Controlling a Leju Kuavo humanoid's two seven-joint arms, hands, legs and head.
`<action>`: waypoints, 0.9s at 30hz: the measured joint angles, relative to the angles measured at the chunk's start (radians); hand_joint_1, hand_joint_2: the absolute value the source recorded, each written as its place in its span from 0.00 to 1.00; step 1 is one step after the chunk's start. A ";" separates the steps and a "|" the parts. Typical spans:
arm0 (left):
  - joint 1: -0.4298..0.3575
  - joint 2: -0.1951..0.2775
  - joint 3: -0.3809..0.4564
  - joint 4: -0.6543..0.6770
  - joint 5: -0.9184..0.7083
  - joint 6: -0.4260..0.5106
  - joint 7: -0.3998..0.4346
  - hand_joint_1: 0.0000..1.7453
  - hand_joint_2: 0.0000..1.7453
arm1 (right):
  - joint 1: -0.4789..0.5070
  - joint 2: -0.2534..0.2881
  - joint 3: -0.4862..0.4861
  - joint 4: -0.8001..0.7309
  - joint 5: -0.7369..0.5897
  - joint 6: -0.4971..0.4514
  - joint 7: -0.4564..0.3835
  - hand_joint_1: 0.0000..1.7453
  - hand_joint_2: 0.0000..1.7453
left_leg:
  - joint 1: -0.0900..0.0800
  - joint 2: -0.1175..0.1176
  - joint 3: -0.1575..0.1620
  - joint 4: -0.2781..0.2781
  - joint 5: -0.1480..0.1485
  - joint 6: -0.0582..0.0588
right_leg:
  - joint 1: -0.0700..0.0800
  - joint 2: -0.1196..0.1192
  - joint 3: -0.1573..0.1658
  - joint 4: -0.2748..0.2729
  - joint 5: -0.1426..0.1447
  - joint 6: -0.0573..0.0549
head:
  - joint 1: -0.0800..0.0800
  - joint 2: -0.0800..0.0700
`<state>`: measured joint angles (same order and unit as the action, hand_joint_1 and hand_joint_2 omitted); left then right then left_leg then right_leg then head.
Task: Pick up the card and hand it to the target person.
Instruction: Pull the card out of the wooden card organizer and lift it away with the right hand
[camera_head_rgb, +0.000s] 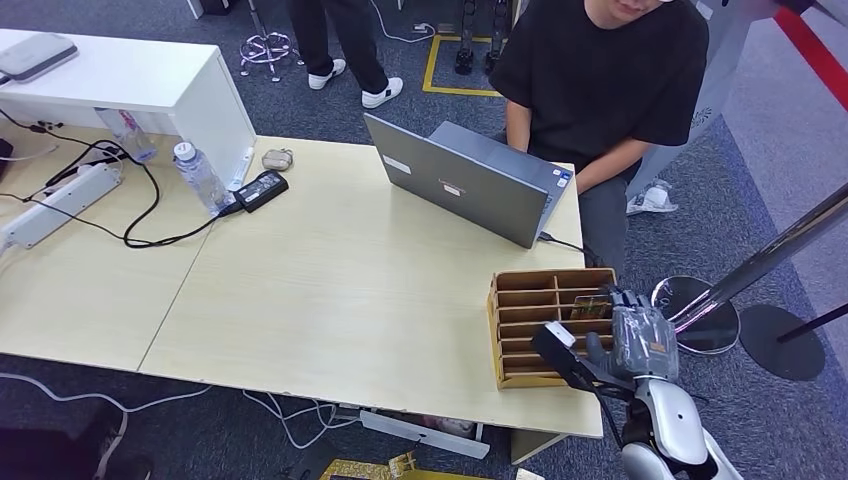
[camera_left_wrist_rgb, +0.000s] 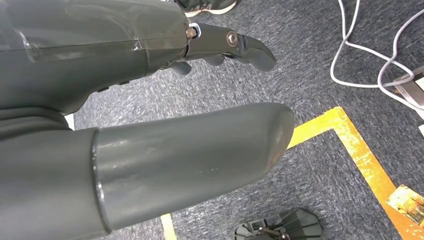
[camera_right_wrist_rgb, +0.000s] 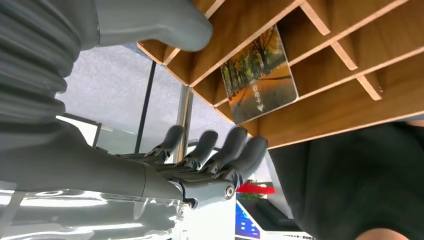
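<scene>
The card, printed with an autumn tree scene, stands in a slot of the wooden organizer at the table's right front corner. In the right wrist view the card leans against a wooden divider. My right hand hovers at the organizer's right side beside the card. Its thumb and fingers are spread apart and hold nothing. The card sits just beyond them, untouched. My left hand hangs over grey carpet with its fingers extended and nothing in it. A person in a black shirt sits behind the table.
An open grey laptop stands between the organizer and the seated person. A water bottle, a charger and a power strip with cables lie at the left. A chrome post and its round base stand right of the table. Another person's legs are at the back.
</scene>
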<state>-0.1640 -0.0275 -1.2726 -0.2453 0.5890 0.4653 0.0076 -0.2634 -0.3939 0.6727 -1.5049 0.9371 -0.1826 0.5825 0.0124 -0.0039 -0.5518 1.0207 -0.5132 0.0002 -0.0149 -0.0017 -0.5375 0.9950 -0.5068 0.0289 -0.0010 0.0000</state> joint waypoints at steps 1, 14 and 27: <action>0.000 0.000 0.000 0.000 0.000 0.000 0.000 0.00 0.00 | -0.001 -0.001 0.001 0.001 0.000 0.000 0.000 0.48 1.00 | 0.000 0.000 0.000 0.000 0.000 0.000 | 0.000 0.000 0.000 0.000 0.000 0.000 | 0.000 0.000; 0.000 0.000 -0.001 0.000 -0.003 -0.002 0.000 0.00 0.00 | -0.012 -0.002 0.010 0.008 -0.033 -0.018 0.010 0.51 1.00 | 0.000 0.000 0.000 0.000 0.000 0.000 | 0.000 0.000 0.000 0.000 0.000 0.000 | 0.000 0.000; 0.000 0.000 -0.002 0.000 -0.003 -0.002 -0.001 0.00 0.00 | -0.011 -0.002 0.017 0.008 -0.045 -0.020 0.010 0.58 1.00 | 0.000 0.000 0.000 0.000 0.000 0.000 | 0.000 0.000 0.000 0.000 0.000 0.000 | 0.000 0.000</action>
<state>-0.1644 -0.0279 -1.2741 -0.2453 0.5856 0.4633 0.0069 -0.2745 -0.3960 0.6895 -1.4969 0.8919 -0.2022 0.5923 0.0124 -0.0038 -0.5516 1.0208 -0.5131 0.0002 -0.0149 -0.0015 -0.5375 0.9950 -0.5068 0.0289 -0.0011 0.0000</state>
